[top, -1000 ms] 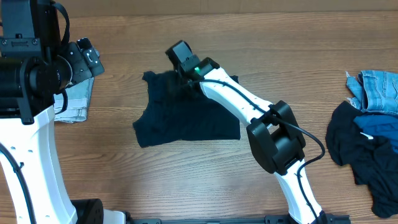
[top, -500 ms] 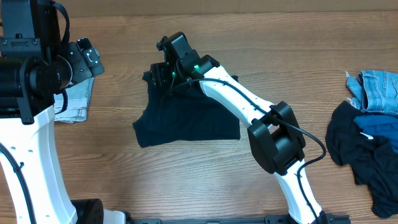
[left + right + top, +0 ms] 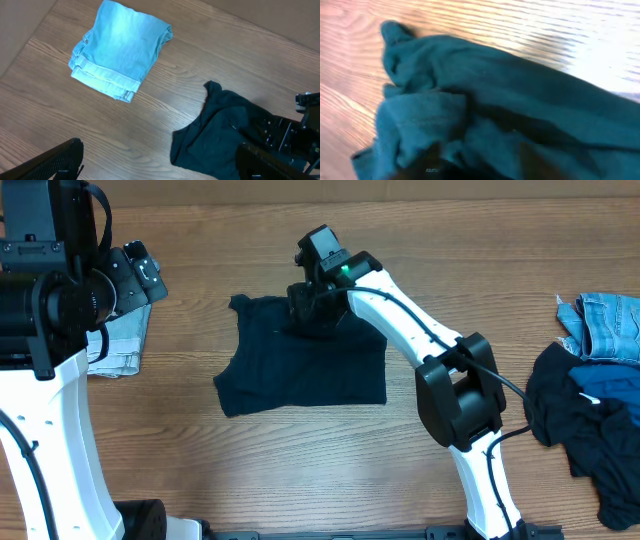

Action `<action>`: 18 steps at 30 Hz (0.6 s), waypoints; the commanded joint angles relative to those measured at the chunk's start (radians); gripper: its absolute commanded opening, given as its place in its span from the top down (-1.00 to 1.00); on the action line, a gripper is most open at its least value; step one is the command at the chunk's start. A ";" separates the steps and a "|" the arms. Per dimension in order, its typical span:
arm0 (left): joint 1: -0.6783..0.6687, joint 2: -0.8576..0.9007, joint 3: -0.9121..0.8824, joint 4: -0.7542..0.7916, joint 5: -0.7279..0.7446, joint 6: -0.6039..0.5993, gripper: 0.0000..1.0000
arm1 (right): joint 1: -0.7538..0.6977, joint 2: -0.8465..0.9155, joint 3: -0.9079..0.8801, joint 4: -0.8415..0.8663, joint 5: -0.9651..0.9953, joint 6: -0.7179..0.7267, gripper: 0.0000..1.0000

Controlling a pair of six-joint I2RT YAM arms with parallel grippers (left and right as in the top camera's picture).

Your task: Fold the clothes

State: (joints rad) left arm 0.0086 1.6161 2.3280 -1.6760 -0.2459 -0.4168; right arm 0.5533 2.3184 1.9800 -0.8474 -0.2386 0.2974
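A dark navy garment [image 3: 300, 370] lies spread on the wooden table; it also shows in the left wrist view [image 3: 220, 135]. My right gripper [image 3: 312, 302] is at its top edge, closing on a bunched fold of the cloth, which fills the right wrist view [image 3: 485, 100] and hides the fingers. A folded light-blue denim piece [image 3: 118, 345] lies at the far left, also seen in the left wrist view [image 3: 120, 47]. My left gripper [image 3: 160, 160] is open and empty, held high above the table between the denim and the dark garment.
A loose pile sits at the right edge of the table: light-blue denim [image 3: 610, 325] and dark garments [image 3: 580, 425]. The white right arm [image 3: 420, 350] stretches across the dark garment's right side. The left arm's base [image 3: 40, 380] stands at the left.
My right gripper reached left along the dark garment's top edge, then swung back right. The left arm has not moved.
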 commanded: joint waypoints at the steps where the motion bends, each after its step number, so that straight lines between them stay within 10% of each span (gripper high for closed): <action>1: 0.004 0.003 -0.003 0.002 0.003 -0.013 -1.00 | 0.053 -0.001 0.011 0.024 -0.042 -0.013 0.65; 3: 0.004 0.003 -0.003 0.002 0.003 -0.013 -1.00 | 0.080 -0.001 -0.018 0.029 0.000 0.034 0.91; 14: 0.004 0.003 -0.003 0.002 0.003 -0.013 -1.00 | 0.137 -0.001 -0.158 0.472 0.027 0.062 0.92; 18: 0.004 0.003 -0.003 0.002 0.003 -0.013 -1.00 | 0.135 -0.018 -0.024 0.310 -0.031 -0.034 0.92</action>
State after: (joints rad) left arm 0.0086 1.6161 2.3280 -1.6760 -0.2459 -0.4168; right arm 0.6880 2.3203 1.8580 -0.4690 -0.2375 0.3382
